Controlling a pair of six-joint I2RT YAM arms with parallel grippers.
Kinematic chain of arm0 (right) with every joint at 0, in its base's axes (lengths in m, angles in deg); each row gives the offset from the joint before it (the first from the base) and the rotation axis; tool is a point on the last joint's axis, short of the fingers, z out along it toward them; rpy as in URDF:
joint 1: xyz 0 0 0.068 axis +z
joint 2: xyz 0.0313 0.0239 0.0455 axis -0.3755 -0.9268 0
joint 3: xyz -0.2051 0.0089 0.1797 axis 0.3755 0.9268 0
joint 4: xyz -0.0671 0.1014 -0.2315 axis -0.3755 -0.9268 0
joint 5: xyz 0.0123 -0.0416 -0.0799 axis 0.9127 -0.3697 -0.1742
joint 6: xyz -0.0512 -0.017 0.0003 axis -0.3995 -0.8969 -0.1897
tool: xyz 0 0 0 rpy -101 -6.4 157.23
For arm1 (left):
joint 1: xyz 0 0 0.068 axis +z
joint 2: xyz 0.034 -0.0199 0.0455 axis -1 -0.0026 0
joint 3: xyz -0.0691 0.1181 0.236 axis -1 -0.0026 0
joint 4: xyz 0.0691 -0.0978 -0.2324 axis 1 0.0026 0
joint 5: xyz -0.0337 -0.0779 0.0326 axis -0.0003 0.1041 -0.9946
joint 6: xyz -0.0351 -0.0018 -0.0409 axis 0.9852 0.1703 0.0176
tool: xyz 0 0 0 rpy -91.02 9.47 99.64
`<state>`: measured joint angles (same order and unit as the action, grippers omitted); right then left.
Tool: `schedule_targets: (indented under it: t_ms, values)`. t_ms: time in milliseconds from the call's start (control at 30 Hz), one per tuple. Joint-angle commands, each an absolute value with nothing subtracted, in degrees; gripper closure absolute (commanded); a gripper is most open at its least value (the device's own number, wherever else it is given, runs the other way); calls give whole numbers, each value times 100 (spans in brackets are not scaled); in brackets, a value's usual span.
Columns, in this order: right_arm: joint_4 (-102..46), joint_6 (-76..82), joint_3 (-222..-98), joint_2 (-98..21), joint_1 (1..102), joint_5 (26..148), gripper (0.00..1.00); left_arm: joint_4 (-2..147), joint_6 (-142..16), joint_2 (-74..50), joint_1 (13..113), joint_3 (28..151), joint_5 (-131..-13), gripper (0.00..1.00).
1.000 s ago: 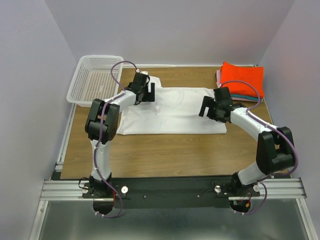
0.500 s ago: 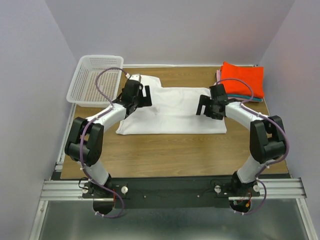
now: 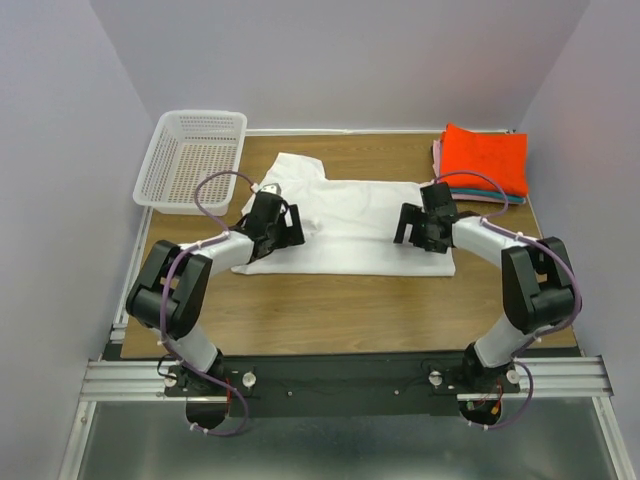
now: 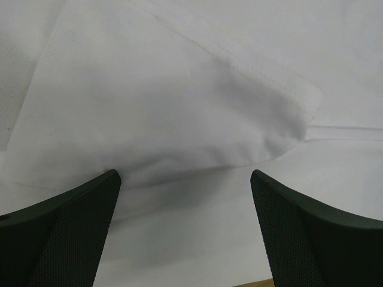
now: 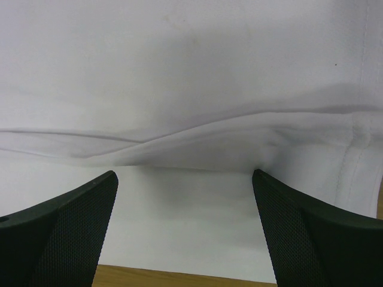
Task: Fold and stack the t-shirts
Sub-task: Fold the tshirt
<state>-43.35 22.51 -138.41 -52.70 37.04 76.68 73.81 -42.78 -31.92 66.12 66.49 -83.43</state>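
As the fold stands: I judge the white t-shirt [image 3: 350, 225] to be partway folded. It lies across the middle of the table [image 3: 330, 310], running left to right, and is not yet on the stack.
Left gripper [image 3: 288, 228]: low over the shirt's left part, spread wide and holding nothing. In my wrist view its fingers [image 4: 66, 239] flank a soft raised ridge of cloth without closing on it.
Right gripper [image 3: 412, 226]: low over the shirt's right end, likewise wide and empty. A long shallow wrinkle lies just ahead of its fingers [image 5: 317, 239].
Next move: I think both grippers must press on the cloth with open fingers and drag it toward the front of the table together. If one side leads, the fold is likely to come out skewed.
Shirt's look: plain white, thin and limp, and doubled in places, with one layer lapping over another. One sleeve [image 3: 292, 168] juts out at the far left toward the white mesh basket [image 3: 190, 160]. A stitched hem [image 5: 359, 149] runs down the right edge of my right wrist view. Creases are few and soft.
Stack: the orange-red shirt [image 3: 485, 160] lies on top at the far right corner, with a teal edge [image 3: 503, 198] and a pink edge [image 3: 438, 150] showing beneath. It sits just beyond the white shirt's right end, and I cannot tell whether they touch.
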Motion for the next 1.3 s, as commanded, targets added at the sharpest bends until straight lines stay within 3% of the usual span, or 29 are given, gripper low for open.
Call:
schedule_targets:
  t_ms: [0,333,667,900,1267]
  values:
    - [-4639,2503,-13202,-4722,3691,7739,0,7853,-3677,-2794,6481,5963,-8258,2]
    - [-4674,2855,-11884,-3305,3770,8285,0,8592,-2771,-1598,5803,5180,-8514,2]
    - [-5342,3075,-11645,-2303,3770,8206,0,10234,-1751,-834,5259,5093,-9295,2]
    - [-5510,3338,-11303,-2013,3778,8399,0,10438,-1505,160,5250,4671,-9137,2]
    - [-5931,3918,-11031,-1178,3796,8541,0,10676,-1689,442,5250,5486,-9839,2]
